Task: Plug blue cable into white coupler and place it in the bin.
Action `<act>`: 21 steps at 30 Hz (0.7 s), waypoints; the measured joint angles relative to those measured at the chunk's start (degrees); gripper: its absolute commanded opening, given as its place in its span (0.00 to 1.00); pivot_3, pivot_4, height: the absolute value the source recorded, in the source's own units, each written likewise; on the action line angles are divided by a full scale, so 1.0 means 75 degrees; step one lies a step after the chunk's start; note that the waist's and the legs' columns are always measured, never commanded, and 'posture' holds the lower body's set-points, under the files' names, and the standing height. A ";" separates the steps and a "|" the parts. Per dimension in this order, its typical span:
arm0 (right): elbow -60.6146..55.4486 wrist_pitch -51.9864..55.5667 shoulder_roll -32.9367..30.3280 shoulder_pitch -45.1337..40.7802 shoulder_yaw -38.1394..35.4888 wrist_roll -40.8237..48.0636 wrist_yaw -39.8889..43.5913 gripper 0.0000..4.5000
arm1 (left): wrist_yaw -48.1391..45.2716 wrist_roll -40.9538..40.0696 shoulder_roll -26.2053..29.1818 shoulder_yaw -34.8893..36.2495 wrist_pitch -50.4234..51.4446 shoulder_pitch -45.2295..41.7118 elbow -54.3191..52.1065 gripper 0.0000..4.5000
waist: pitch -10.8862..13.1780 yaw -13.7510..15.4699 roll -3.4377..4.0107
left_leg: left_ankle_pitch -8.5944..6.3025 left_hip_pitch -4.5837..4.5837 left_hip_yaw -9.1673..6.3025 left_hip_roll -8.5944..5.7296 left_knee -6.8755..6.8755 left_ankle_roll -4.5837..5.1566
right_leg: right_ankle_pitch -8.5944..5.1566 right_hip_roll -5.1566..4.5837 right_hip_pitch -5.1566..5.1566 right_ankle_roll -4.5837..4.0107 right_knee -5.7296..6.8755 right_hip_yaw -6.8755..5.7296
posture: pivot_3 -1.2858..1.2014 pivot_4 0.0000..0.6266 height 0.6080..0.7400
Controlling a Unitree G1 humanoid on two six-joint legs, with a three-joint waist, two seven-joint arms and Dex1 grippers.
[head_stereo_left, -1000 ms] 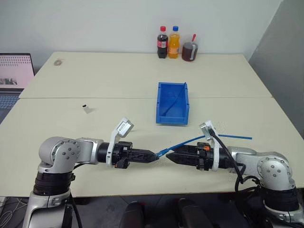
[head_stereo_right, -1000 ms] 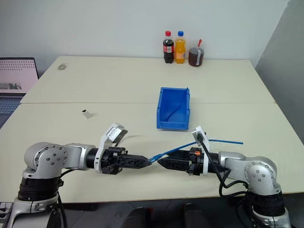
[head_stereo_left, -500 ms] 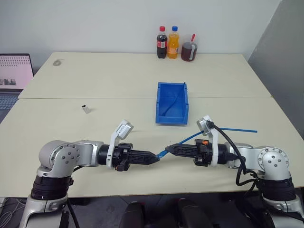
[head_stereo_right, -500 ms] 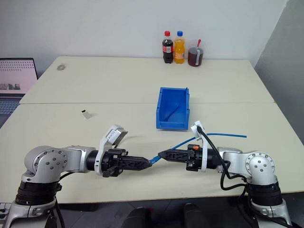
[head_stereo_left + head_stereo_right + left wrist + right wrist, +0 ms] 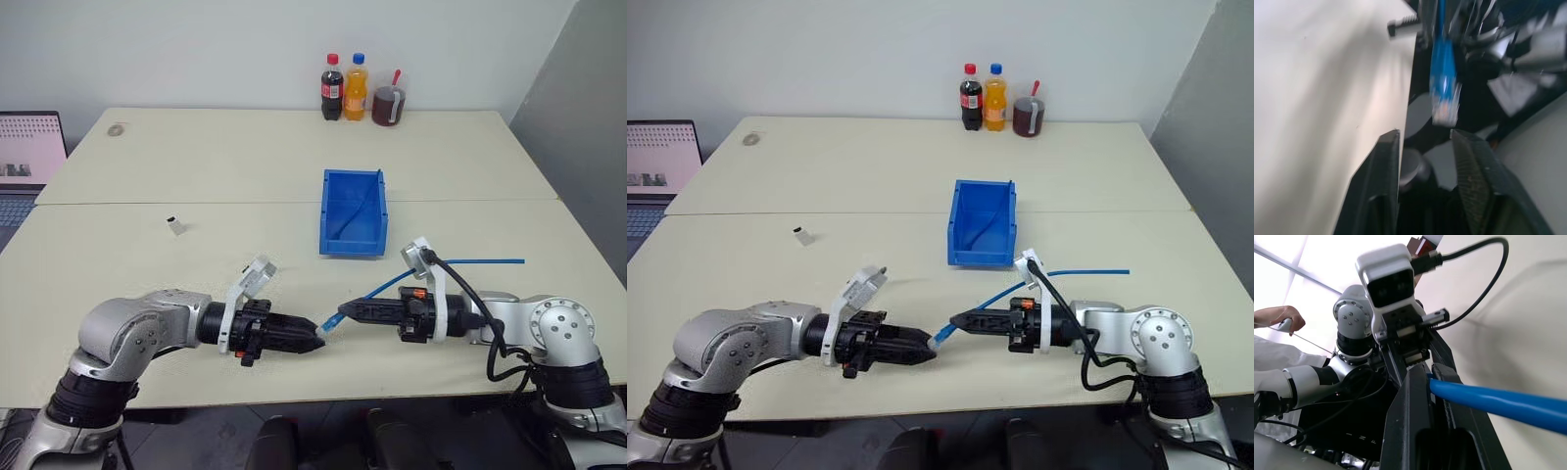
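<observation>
1. The right tool [image 5: 345,315] is clamped on the blue cable [image 5: 387,286], gripping it just behind the plug, above the table's near edge.
2. The left tool [image 5: 315,340] has its fingers [image 5: 1378,181] parted and empty — the plug hangs free just past their tips.
3. To do this step well, I would keep the right grip firm and the plug level, then fetch the white coupler [image 5: 176,226], which stands untouched well apart toward the table's left side, and align its socket squarely before pushing.
4. The cable is thin, bright blue — clear plug at one end, its tail trailing toward the table's right edge [image 5: 588,257].
5. The bin [image 5: 355,212] sits mid-table, holding another blue strand.
</observation>
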 measured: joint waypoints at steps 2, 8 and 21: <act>0.0044 -0.0013 -0.0001 -0.0002 0.0000 -0.0007 -0.0008 0.00 | -0.0094 0.0192 0.0006 -0.0119 -0.0315 0.0000 0.0013 0.63 | 0.0000 0.0003 0.0000 | 0.0000 -0.0002 0.0001 0.0000 0.0000 0.0000 | 0.0000 -0.0002 -0.0001 0.0000 -0.0002 0.0001 | 0.52 0.24 1.00; 0.0136 -0.0227 0.0014 -0.0009 0.0009 -0.0487 -0.0171 0.00 | -0.0176 0.1661 -0.0034 -0.0509 -0.2210 -0.0166 0.0070 0.92 | 0.0000 0.0022 0.0000 | 0.0000 -0.0003 0.0002 0.0000 -0.0001 0.0000 | 0.0000 -0.0003 -0.0002 0.0000 -0.0001 0.0003 | 0.52 0.24 1.00; 0.0387 -0.0337 0.0444 -0.0046 0.0228 -0.2052 -0.0563 0.00 | 0.0005 0.2154 -0.0270 -0.0831 -0.2532 -0.0109 0.0223 0.99 | 0.0001 0.0004 0.0000 | -0.0001 -0.0006 0.0005 0.0007 -0.0010 0.0001 | -0.0001 0.0002 -0.0011 -0.0001 0.0000 0.0003 | 0.52 0.24 1.00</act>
